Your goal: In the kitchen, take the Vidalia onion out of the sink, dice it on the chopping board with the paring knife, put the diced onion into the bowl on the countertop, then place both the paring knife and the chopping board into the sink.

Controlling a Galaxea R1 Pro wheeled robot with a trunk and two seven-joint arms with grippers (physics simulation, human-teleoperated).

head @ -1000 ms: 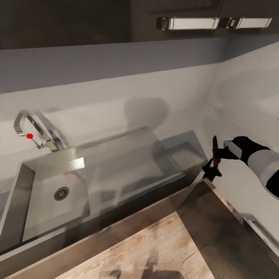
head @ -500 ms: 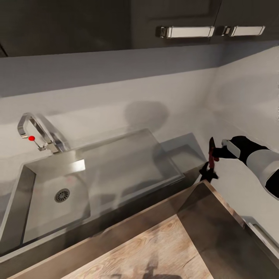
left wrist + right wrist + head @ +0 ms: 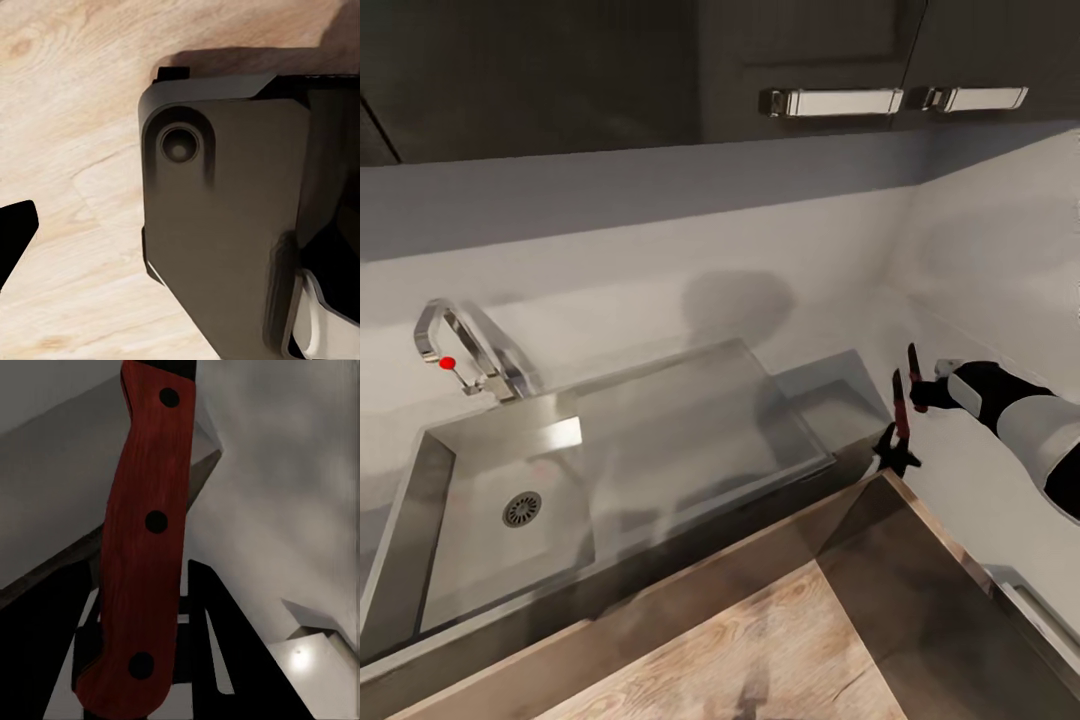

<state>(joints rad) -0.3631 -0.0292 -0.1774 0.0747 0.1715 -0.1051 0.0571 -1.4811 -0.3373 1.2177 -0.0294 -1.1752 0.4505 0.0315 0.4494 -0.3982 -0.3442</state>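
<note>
Right gripper point(image 3: 905, 398) reaching in from the right over the smooth grey worktop point(image 3: 960, 470), pinching the small paring knife with the dark red riveted handle point(image 3: 899, 415) between its dark fingers; handle roughly upright, dark blade pointing up, away from the worktop's front edge. Close up from the right wrist, red handle point(image 3: 142, 547) pressed between the black fingers point(image 3: 202, 637), three dark rivets showing. Knife just right of the rectangular brushed-steel sink point(image 3: 420, 560), beyond the flat drainboard's end. Round drain point(image 3: 522, 508) in the basin; chrome tap with a red dot point(image 3: 460, 350) behind. Left gripper in the left wrist view above pale wood-grain floor point(image 3: 67, 112); cannot tell whether spread or closed.
</note>
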